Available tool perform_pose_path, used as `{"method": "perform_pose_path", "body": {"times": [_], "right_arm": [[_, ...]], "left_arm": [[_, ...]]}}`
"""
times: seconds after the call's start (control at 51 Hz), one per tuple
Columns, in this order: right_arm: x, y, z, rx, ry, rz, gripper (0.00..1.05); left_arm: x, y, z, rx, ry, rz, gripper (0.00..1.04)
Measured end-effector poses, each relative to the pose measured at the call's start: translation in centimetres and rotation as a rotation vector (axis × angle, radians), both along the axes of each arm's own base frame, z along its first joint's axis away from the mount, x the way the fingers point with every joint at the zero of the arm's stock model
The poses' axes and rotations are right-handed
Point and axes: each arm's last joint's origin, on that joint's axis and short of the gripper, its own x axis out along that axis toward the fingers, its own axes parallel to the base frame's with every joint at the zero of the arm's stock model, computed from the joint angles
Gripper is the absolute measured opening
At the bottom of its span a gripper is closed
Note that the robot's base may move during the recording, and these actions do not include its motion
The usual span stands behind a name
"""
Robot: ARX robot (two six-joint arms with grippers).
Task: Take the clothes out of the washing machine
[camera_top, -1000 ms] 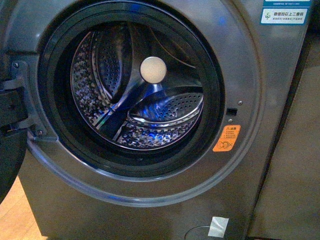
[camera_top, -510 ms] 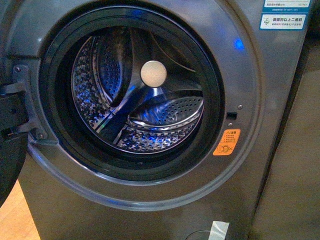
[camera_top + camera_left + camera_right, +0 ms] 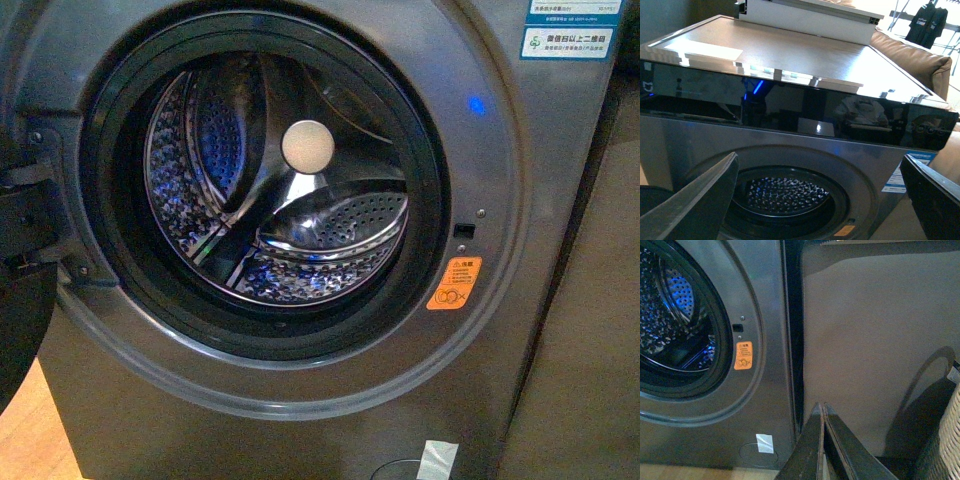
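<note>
- Washing machine (image 3: 300,400) is staying practically in place in the front view versus a second ago; camera seemingly holding still.
- Drum (image 3: 280,190) showing bare steel; clothes nowhere visible, likely already out.
- Left gripper (image 3: 820,200) gaping wide, empty.
- Right gripper (image 3: 823,412) pressed closed, its fingers gripping nothing.

front view close on washing machine (image 3: 500,330) porthole, wrist views share it

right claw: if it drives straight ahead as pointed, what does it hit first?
Likely the plain beige cabinet panel beside the grey metallic front-loading washing machine, not the drum. The shut right claw aims just right of the dark gap between them; depth is unclear.
</note>
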Motion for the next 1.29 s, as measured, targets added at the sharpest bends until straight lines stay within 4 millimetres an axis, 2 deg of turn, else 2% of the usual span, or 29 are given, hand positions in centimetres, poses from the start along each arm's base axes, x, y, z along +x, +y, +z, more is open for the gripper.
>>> {"method": "perform_pose_path", "body": {"times": [0.098, 0.216, 0.373, 0.627, 0.824, 0.941, 1.137, 1.294], "right_arm": [[0.0, 0.0, 0.0, 0.000, -0.002, 0.002, 0.02], [0.0, 0.0, 0.0, 0.000, -0.001, 0.001, 0.02], [0.0, 0.0, 0.0, 0.000, -0.001, 0.002, 0.02], [0.0, 0.0, 0.0, 0.000, -0.001, 0.002, 0.02], [0.0, 0.0, 0.0, 0.000, -0.001, 0.002, 0.02], [0.0, 0.0, 0.0, 0.000, -0.001, 0.002, 0.02], [0.0, 0.0, 0.0, 0.000, -0.001, 0.002, 0.02], [0.0, 0.0, 0.0, 0.000, -0.001, 0.002, 0.02]], "left_arm": [[-0.3, 0.1, -1.5, 0.050, -0.055, 0.083, 0.85], [-0.3, 1.1, -6.8, 0.118, -0.068, 0.091, 0.66], [-1.9, 3.5, -13.7, 0.145, -0.077, 0.112, 0.41], [-2.7, 5.2, -22.9, 0.182, -0.024, 0.101, 0.02], [-3.7, 6.4, -27.7, 0.185, -0.020, 0.107, 0.04], [-4.1, 6.9, -29.9, 0.186, -0.017, 0.108, 0.04], [-4.7, 8.1, -32.5, 0.188, -0.011, 0.106, 0.04], [-5.1, 8.2, -34.0, 0.189, -0.009, 0.109, 0.04]]}}
